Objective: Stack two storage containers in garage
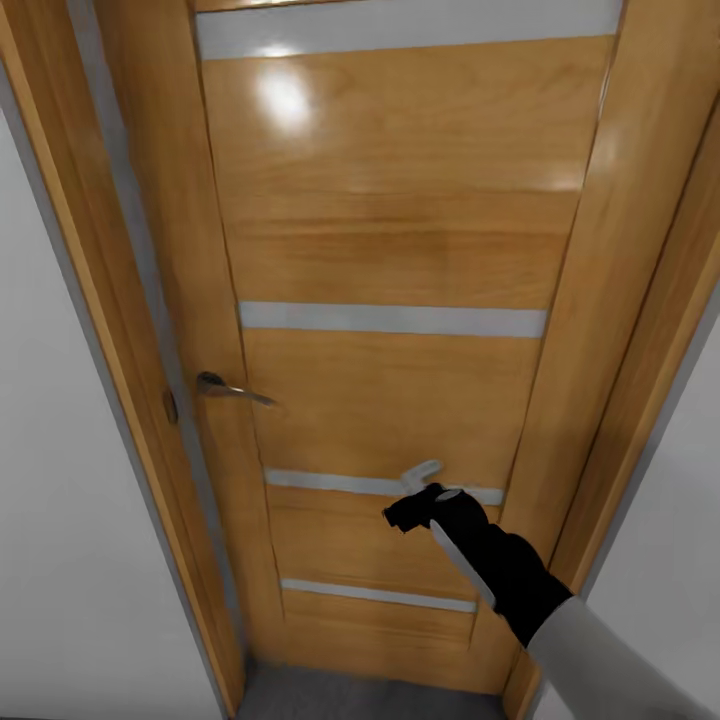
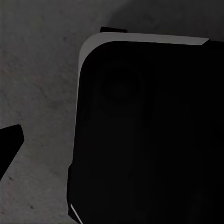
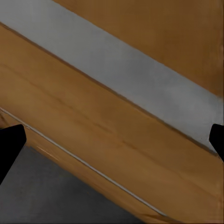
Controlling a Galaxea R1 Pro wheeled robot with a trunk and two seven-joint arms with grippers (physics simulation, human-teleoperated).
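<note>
**Slightly open door blocks the way**

The two storage containers are not visible here. The right gripper is near the wooden door, jaws spread wide with nothing between them. For the left gripper, I cannot tell its state. The door handle is well apart from the right gripper, but a push on the panel will probably open the door further. White walls stand on both sides.
</note>
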